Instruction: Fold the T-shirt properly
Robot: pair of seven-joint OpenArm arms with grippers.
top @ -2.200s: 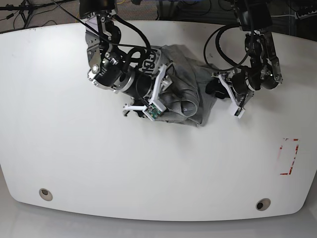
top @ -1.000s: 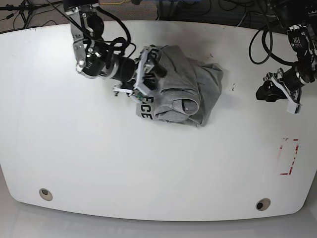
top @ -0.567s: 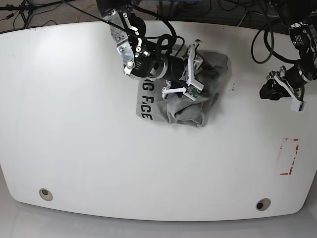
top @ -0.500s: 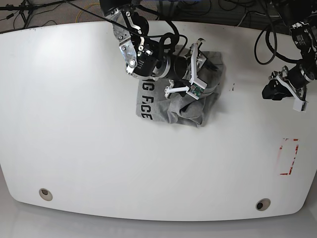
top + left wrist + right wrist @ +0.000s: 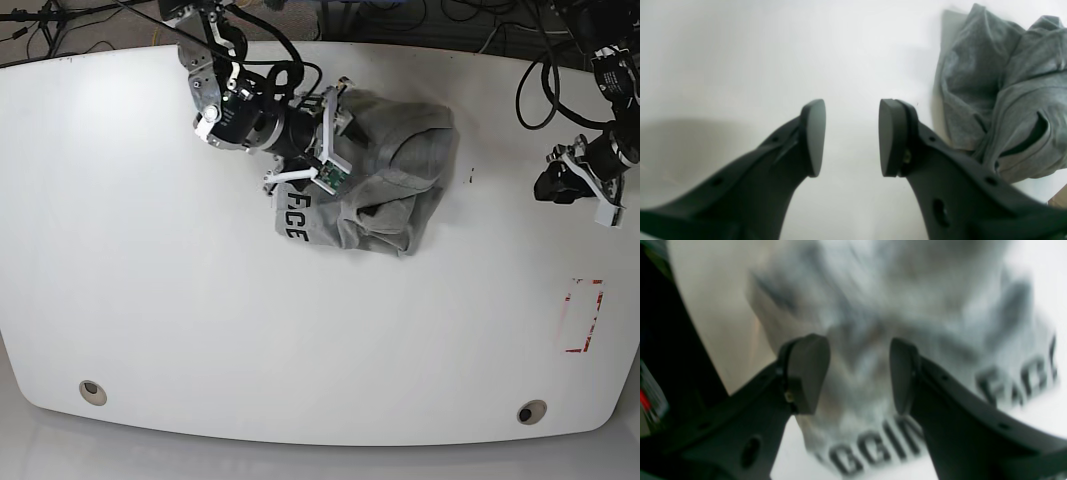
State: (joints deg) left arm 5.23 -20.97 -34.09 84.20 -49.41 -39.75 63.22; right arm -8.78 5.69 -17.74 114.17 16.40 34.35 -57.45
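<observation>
T-shirt (image 5: 385, 170) lies bunched at the white bench's (image 5: 200, 330) far middle. Right tool (image 5: 858, 373) hovers over its lettered edge, jaws apart and empty. Left tool (image 5: 851, 136), jaws apart over bare bench, sits well off beside the bench edge. Dark cables (image 5: 420, 15) trail behind; red tape (image 5: 585, 315) marks one corner.

Bright, even light bleaches the table (image 5: 300, 340), brightest toward 12 o'clock in the left wrist view. Soft shadow pools at 9 o'clock there. The right wrist view is motion-blurred, smearing the T-shirt (image 5: 893, 306). Base view sharp.
</observation>
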